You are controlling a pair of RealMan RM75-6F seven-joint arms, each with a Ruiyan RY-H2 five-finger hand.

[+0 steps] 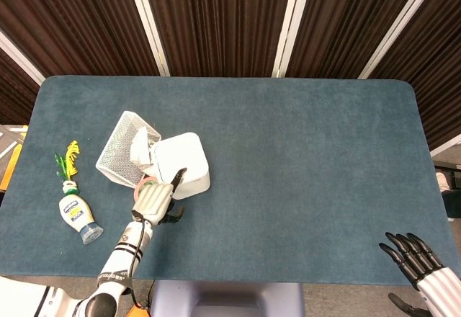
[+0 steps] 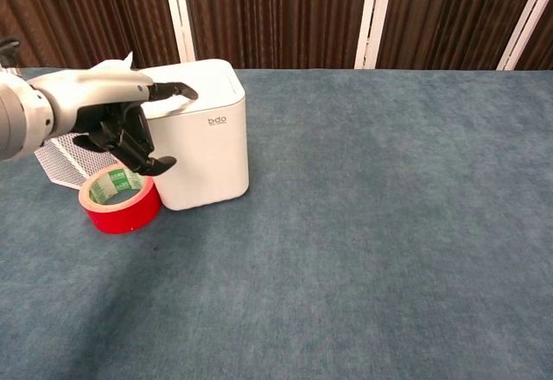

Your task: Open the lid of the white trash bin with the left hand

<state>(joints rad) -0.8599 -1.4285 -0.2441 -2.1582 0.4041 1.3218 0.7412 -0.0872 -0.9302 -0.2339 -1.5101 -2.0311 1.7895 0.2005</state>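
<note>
The white trash bin (image 1: 184,162) stands left of the table's middle with its lid (image 2: 203,82) down flat. My left hand (image 2: 112,112) is at the bin's front-left side. One finger (image 2: 177,91) reaches out over the lid's near-left edge and seems to touch it, while the other fingers curl down beside the bin wall and hold nothing. In the head view the left hand (image 1: 155,200) shows just in front of the bin. My right hand (image 1: 414,256) hovers at the table's near right corner with its fingers spread and nothing in it.
A red roll of tape (image 2: 121,197) lies against the bin's front-left foot, under my left hand. A white mesh basket (image 1: 126,148) with crumpled paper leans against the bin's left side. Further left lie a squeeze bottle (image 1: 79,216) and a green-yellow toy (image 1: 68,160).
</note>
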